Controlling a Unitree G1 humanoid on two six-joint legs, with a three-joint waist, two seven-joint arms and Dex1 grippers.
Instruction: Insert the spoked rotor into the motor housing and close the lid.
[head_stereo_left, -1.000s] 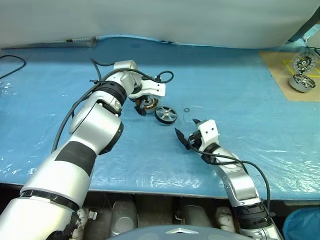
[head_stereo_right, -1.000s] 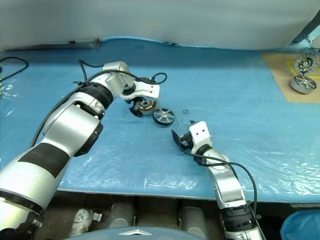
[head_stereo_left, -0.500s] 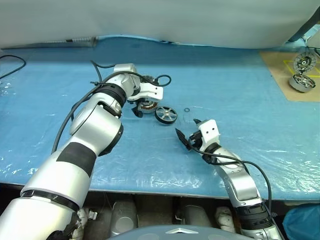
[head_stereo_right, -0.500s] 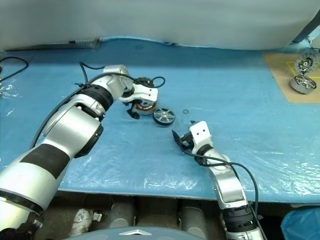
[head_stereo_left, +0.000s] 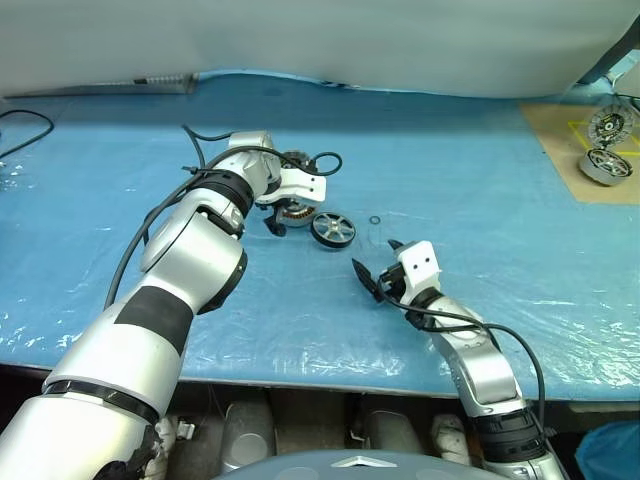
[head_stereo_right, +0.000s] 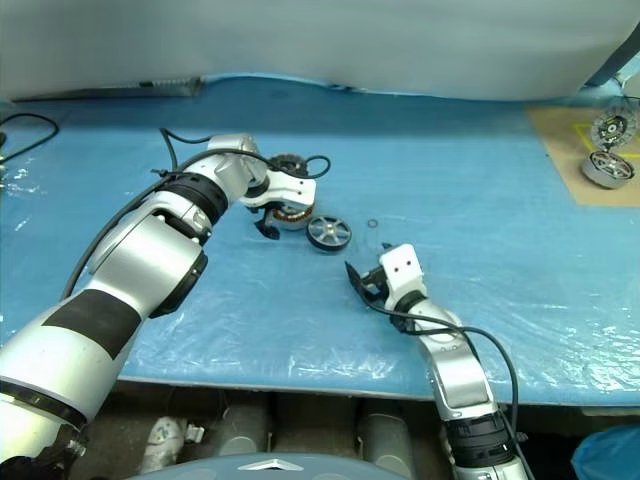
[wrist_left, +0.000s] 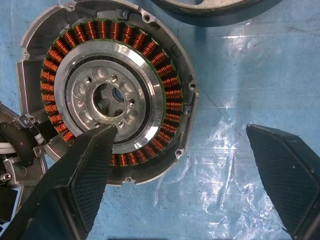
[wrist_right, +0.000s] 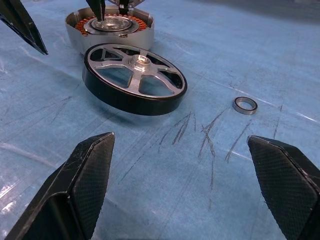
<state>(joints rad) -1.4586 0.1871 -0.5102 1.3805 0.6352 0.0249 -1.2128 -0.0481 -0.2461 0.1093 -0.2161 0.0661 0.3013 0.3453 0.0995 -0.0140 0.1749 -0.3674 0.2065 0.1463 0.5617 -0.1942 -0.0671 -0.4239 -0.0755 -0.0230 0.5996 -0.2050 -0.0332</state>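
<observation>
The motor housing (wrist_left: 110, 95), a grey cup with a ring of copper windings, lies on the blue sheet. My left gripper (head_stereo_left: 281, 215) hangs over it, pointing down and open, with one finger (wrist_left: 85, 170) above the housing's rim and the other over bare sheet. The spoked rotor (head_stereo_left: 332, 229), black-rimmed with silver spokes, lies slightly tilted just to the right of the housing (wrist_right: 110, 27). My right gripper (head_stereo_left: 377, 260) hovers open in front of the rotor (wrist_right: 134, 77), holding nothing. The lid (head_stereo_left: 609, 123), hinged to the housing, stands open just behind it.
A small metal ring (wrist_right: 245, 104) lies on the sheet right of the rotor. A brown board (head_stereo_left: 560, 130) at the back right carries another motor with its own open lid. A black cable (head_stereo_left: 25, 125) runs along the back left.
</observation>
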